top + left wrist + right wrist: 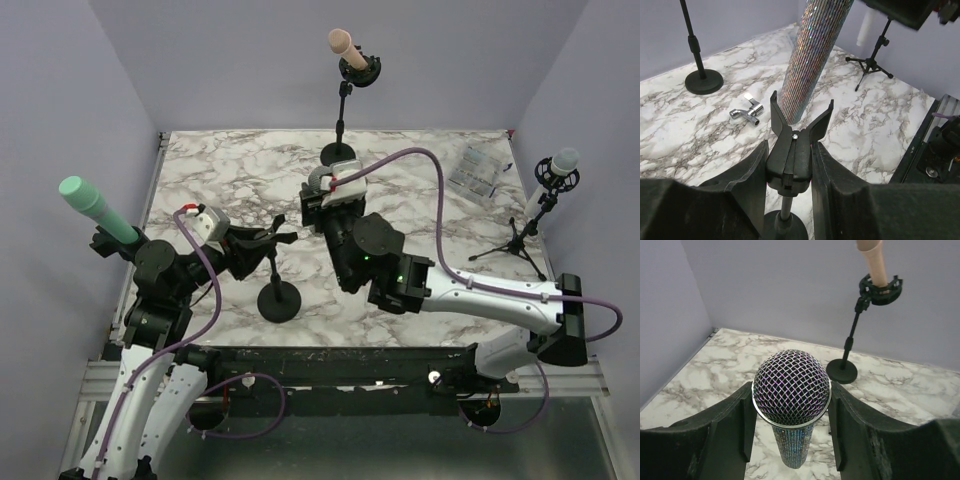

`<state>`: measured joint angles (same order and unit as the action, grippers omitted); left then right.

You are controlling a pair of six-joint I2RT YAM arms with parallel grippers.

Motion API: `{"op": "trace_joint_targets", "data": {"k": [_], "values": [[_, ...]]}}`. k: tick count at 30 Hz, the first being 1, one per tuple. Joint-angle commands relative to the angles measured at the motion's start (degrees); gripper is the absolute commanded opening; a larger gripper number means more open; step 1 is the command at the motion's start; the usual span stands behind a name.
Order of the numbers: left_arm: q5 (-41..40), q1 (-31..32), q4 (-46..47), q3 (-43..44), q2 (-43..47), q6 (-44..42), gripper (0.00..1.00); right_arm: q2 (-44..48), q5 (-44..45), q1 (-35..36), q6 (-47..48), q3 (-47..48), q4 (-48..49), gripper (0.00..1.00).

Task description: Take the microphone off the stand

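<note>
The microphone [791,387] has a mesh ball head and a glittery silver body [815,55]. My right gripper [791,390] is shut on its head, with the fingers [742,425] against the head's ring, and holds it upright above the table. Its lower end hangs free just beyond the prongs of the stand's black clip [792,150], not seated in it. My left gripper [789,152] is shut on that clip, above the stand's round base [278,300]. In the top view the right gripper [335,190] is up and right of the left gripper [280,235].
A pink microphone [340,42] stands on a round-base stand [340,155] at the back. A green microphone [95,205] is at the left edge, and a white one on a tripod [545,190] at the right. A plastic bag [478,172] and a small metal part [749,111] lie on the marble.
</note>
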<state>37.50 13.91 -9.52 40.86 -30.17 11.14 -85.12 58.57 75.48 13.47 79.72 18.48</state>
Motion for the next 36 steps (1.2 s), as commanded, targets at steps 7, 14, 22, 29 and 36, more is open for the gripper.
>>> {"op": "trace_joint_targets", "data": {"k": [7,14,22,29,36], "values": [[-1.8,10.4,4.3,4.3,-8.6,6.0,0.0,12.4,3.5,-6.3,-0.7,-6.1,0.3,0.01],[-8.0,24.0,8.7,11.6,-17.7,5.9,0.0,18.1,4.7,-8.4,0.3,-8.2,-1.2,0.01],[-13.0,30.8,11.8,14.8,-27.8,3.2,0.0,23.2,3.0,-8.6,-2.5,-7.9,-6.5,0.01],[-17.0,32.2,14.3,17.6,-30.4,1.2,0.0,24.4,1.0,-8.6,-3.8,-7.6,-8.7,0.01],[-18.5,32.5,16.3,15.3,-30.7,2.0,0.16,25.0,-1.1,-8.6,-7.7,-6.8,-12.6,0.01]]}}
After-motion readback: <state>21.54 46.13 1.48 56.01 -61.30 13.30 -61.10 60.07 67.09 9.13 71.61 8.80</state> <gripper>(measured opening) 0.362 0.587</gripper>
